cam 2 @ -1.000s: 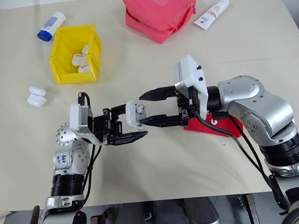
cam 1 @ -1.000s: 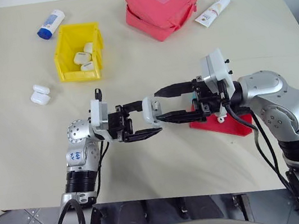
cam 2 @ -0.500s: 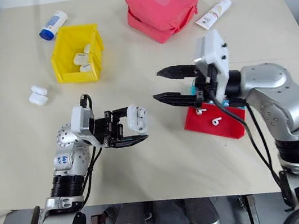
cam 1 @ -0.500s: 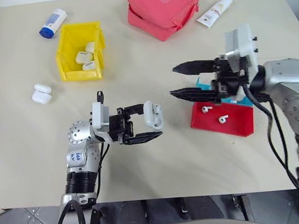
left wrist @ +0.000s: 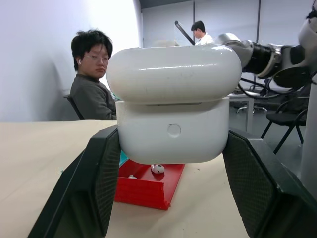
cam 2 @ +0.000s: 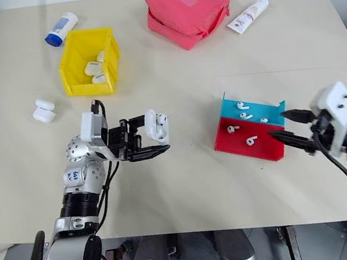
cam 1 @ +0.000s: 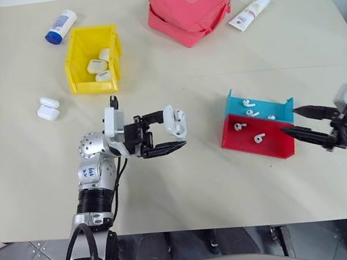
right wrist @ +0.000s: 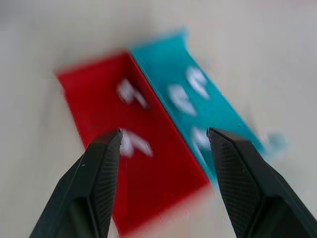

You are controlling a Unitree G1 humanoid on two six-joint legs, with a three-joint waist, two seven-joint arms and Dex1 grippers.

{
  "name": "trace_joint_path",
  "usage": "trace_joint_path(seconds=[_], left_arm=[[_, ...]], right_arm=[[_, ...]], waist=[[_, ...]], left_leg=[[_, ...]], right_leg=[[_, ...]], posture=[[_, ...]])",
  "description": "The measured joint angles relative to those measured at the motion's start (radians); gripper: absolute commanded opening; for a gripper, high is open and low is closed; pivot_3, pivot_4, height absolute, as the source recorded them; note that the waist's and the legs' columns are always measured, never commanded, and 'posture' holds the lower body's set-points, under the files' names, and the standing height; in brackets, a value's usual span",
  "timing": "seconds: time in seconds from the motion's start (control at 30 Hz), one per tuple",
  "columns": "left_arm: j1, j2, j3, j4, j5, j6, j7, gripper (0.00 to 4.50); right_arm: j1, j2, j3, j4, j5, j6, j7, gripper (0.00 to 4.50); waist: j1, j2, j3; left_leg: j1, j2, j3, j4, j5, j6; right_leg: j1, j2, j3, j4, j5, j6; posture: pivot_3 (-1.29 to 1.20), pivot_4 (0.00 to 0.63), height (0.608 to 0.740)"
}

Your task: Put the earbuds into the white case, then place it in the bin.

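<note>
The left tool [cam 1: 164, 131] is clamped on the white case [cam 1: 173, 121], holding it in the air above the desk [cam 1: 189, 187]. In the left wrist view the case's lid sits raised a little over its body, so it looks partly open; whether any earbud is already inside I cannot tell.

The right tool [cam 1: 297, 126] stands wide with nothing between its fingers, just beside the red tray [cam 1: 270, 146] and pointing toward it. Loose earbuds [cam 1: 257, 138] lie ahead of its tips on the red tray, and more on the teal tray [cam 1: 276, 108] that touches it.

The bin [cam 1: 76, 56] is well apart from both tools, on the far side of the left tool, and already holds several white cases. Another white case [cam 1: 46, 110] lies on the desk near the bin.

By my reading the task is at an early to middle stage: the case is in hand and presented, but an earbud is yet to be picked up and seated, the lid is yet to be closed, and the case is yet to go into the bin.
</note>
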Motion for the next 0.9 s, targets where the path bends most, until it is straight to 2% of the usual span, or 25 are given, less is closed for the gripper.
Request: trace_joint_path(seconds=[0.13, 0.33, 0.53, 0.7, 0.9], left_arm=[[-0.001, -0.002, 0.0, -0.003, -0.003, 0.021, 0.0, 2.77], [-0.001, -0.006, -0.001, -0.024, -0.005, 0.046, 0.008, 2.77], [0.02, -0.002, -0.013, -0.126, -0.005, 0.079, 0.052, 2.77], [0.073, 0.011, -0.011, -0.176, -0.005, 0.086, 0.092, 2.77], [0.108, 0.018, -0.007, -0.23, -0.005, 0.087, 0.13, 2.77]], right_arm=[[0.072, 0.0, -0.061, 0.0, -0.015, -0.015, 0.015, 2.87], [0.014, 0.0, -0.048, -0.005, -0.012, -0.015, -0.004, 2.87], [-0.241, -0.006, 0.169, 0.0, -0.008, 0.054, -0.064, 2.87], [-0.524, -0.027, 0.412, 0.09, -0.069, 0.181, -0.114, 2.87], [-0.766, -0.022, 0.626, 0.194, -0.117, 0.3, -0.098, 2.87]], waist=[[-0.002, 0.0, 0.0], [-0.001, 0.0, 0.0], [-0.002, 0.001, 0.0], [-0.003, 0.001, 0.0], [-0.003, 0.001, 0.0]], left_leg=[[0.001, 0.0, 0.001, 0.0, 0.0, 0.0], [0.001, 0.0, 0.001, 0.001, 0.0, -0.001], [0.001, 0.0, 0.0, 0.001, 0.0, 0.0], [0.0, 0.0, 0.0, 0.002, 0.0, 0.0], [-0.003, 0.0, 0.0, 0.003, 0.0, 0.001]], right_leg=[[0.0, 0.001, 0.001, 0.0, 0.0, 0.0], [0.0, 0.001, 0.001, 0.0, 0.0, 0.001], [0.0, 0.0, 0.001, 0.001, 0.001, 0.001], [-0.002, -0.001, 0.001, 0.002, 0.001, 0.001], [-0.004, -0.003, 0.001, 0.005, 0.001, 0.001]], posture=[[0.0, 0.15, 0.74], [0.0, 0.15, 0.74], [0.0, 0.15, 0.74], [0.0, 0.15, 0.74], [0.0, 0.15, 0.74]])
